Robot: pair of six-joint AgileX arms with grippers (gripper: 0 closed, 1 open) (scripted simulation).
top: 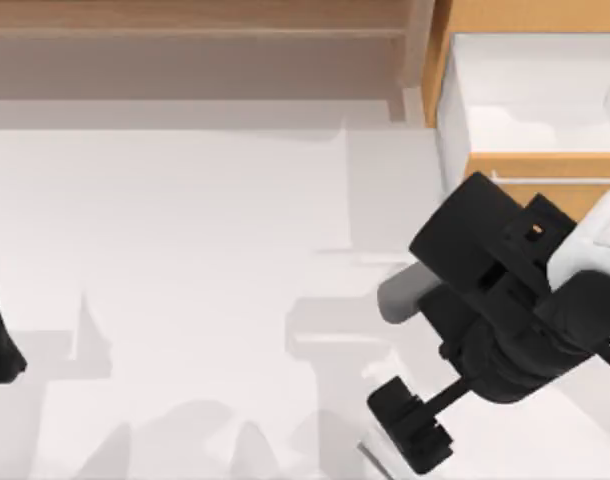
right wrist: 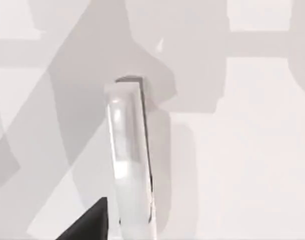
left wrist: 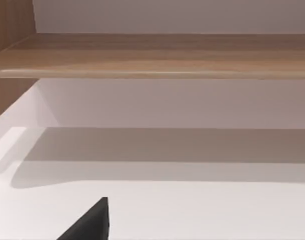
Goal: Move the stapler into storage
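The stapler (right wrist: 130, 155) is a slim, glossy white bar lying lengthwise over the pale table, running off the near edge of the right wrist view. From above, its grey end (top: 400, 290) pokes out from under my right gripper (top: 455, 270), which hovers directly over it at the table's right side. The storage drawer (top: 545, 165) stands pulled out at the back right, showing its orange-tan front and white interior (top: 530, 90). It is just behind the right arm. My left arm (top: 0, 335) stays parked at the left edge.
A long pale wooden shelf (top: 195, 30) runs along the back of the table and appears as a wooden shelf (left wrist: 152, 55) in the left wrist view. White tabletop (top: 185, 250) stretches between the two arms.
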